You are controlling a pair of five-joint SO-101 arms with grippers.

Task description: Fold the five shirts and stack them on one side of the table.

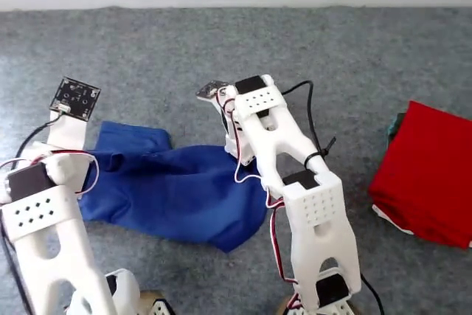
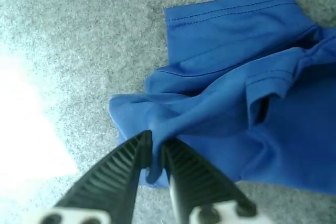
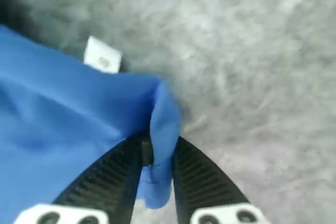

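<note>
Left tool (image 2: 156, 150) pinching blue shirt (image 2: 236, 93) fold, right tool (image 3: 157, 156) pinching its edge near white label (image 3: 102, 56), print unreadable

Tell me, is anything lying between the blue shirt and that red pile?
Nothing visible: bare grey table lies between the blue shirt and the red folded pile. The left pincer and the right pincer each clamp the shirt's fabric.

Overhead; wrist cams near blue shirt (image 1: 177, 189)
</note>
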